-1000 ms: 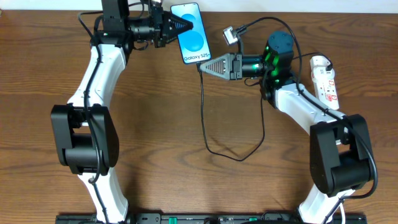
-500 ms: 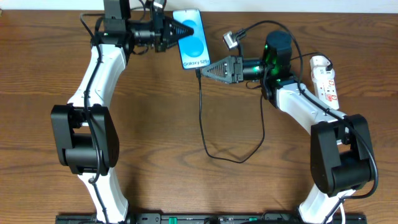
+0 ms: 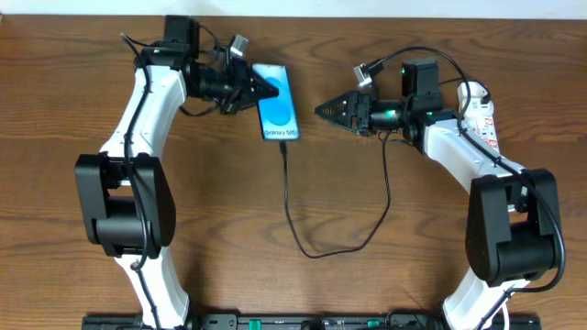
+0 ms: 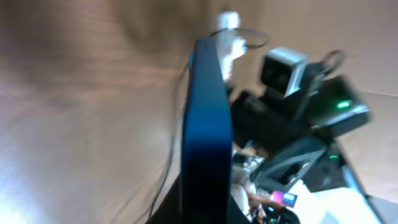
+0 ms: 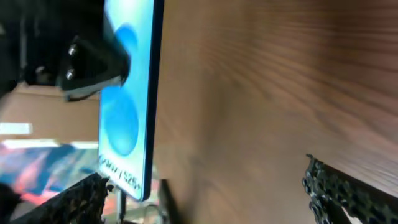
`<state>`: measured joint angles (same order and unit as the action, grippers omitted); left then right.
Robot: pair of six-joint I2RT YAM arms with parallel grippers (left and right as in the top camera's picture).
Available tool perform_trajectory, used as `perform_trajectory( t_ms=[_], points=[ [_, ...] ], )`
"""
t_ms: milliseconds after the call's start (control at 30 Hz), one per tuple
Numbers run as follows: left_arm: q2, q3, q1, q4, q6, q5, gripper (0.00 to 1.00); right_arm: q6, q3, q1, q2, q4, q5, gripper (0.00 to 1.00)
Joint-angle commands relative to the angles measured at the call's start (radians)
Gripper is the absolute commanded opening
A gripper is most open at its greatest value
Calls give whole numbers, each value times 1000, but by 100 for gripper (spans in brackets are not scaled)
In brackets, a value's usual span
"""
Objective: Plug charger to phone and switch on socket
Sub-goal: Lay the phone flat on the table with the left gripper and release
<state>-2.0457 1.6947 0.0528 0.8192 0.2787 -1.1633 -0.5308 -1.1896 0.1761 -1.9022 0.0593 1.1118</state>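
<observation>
The phone (image 3: pixel 278 103), its blue screen up, sits at the back centre with my left gripper (image 3: pixel 264 89) shut on its left edge. From the left wrist I see the phone (image 4: pixel 205 124) edge-on between the jaws of my left gripper (image 4: pixel 202 210). The charger (image 3: pixel 292 215), a thin black cable, leaves the phone's near end, loops forward and runs back toward the right arm. My right gripper (image 3: pixel 323 110) is open, a short gap right of the phone. The right wrist view shows the phone (image 5: pixel 127 93) ahead of my right gripper (image 5: pixel 208 196). The socket (image 3: pixel 481 112) lies at the far right, partly behind the right arm.
Brown wooden table (image 3: pixel 220 211) with the cable loop across its middle. Both arm bases stand at the front edge. The right arm's own wiring arcs above its wrist near the socket.
My right gripper has opened and pulled back to the right, away from the phone. My left gripper has carried the phone nearer and slightly left; the cable followed.
</observation>
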Motion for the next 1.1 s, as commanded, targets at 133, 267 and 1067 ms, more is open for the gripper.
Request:
perform_trajectory(
  t_ms=[133, 267, 1067],
  points=[
    [19, 11, 1, 147, -181, 137, 7, 141, -26, 3, 19, 79, -180, 99],
    [-5, 11, 18, 170, -213, 137, 7, 246, -121, 2, 20, 287, -291, 99],
    [-211, 11, 54, 54, -241, 143, 7, 360, -353, 17, 20, 679, -571, 95]
  ],
)
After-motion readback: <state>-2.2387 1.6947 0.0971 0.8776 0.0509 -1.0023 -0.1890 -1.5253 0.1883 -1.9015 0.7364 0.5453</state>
